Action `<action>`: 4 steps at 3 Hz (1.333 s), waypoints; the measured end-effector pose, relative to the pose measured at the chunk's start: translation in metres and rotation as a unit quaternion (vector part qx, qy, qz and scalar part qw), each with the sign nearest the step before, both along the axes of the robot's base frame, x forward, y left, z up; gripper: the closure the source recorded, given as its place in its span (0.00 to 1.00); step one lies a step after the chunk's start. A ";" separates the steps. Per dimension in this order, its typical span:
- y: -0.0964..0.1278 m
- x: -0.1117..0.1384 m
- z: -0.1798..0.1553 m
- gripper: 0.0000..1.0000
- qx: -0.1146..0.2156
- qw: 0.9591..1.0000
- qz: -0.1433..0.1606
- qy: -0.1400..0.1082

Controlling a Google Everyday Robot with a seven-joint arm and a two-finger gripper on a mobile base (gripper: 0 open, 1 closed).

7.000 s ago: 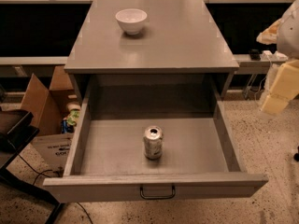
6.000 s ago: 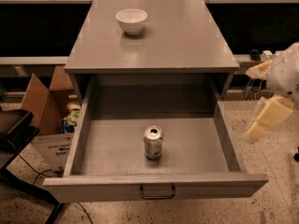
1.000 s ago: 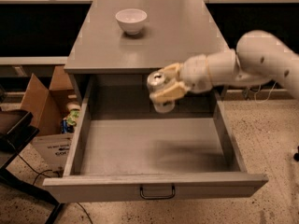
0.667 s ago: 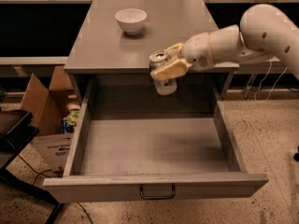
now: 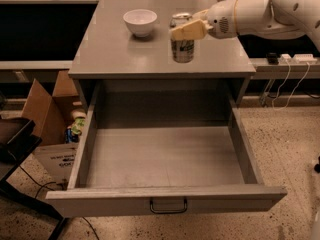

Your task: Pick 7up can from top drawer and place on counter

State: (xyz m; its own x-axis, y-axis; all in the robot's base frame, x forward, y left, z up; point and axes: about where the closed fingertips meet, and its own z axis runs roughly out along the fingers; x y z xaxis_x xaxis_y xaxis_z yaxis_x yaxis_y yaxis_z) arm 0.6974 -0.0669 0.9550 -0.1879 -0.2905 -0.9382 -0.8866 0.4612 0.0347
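The 7up can (image 5: 183, 49) stands upright over the grey counter (image 5: 115, 49), right of its middle, its base held above the surface. My gripper (image 5: 184, 28) reaches in from the right and is shut on the can's upper part, one cream finger (image 5: 189, 31) across its front. The top drawer (image 5: 165, 156) is pulled fully open below and its grey inside holds nothing. Its dark handle (image 5: 168, 205) is on the front panel.
A white bowl (image 5: 140, 22) sits on the counter left of the can. A cardboard box (image 5: 47, 119) and a dark stand (image 5: 15, 149) are on the floor to the left. Cables and a power strip (image 5: 292, 59) lie at the right.
The can was lifted out of the drawer and carried up and back over the counter. My arm moved with it, from the right side over the drawer to above the counter.
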 end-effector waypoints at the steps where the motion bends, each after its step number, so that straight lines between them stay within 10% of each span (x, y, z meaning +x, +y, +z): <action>1: -0.018 0.025 0.001 1.00 0.048 0.998 -0.047 -0.021; 3: -0.014 0.039 -0.037 1.00 0.067 0.989 -0.016 -0.133; 4: 0.003 0.042 -0.060 1.00 0.026 0.987 -0.001 -0.159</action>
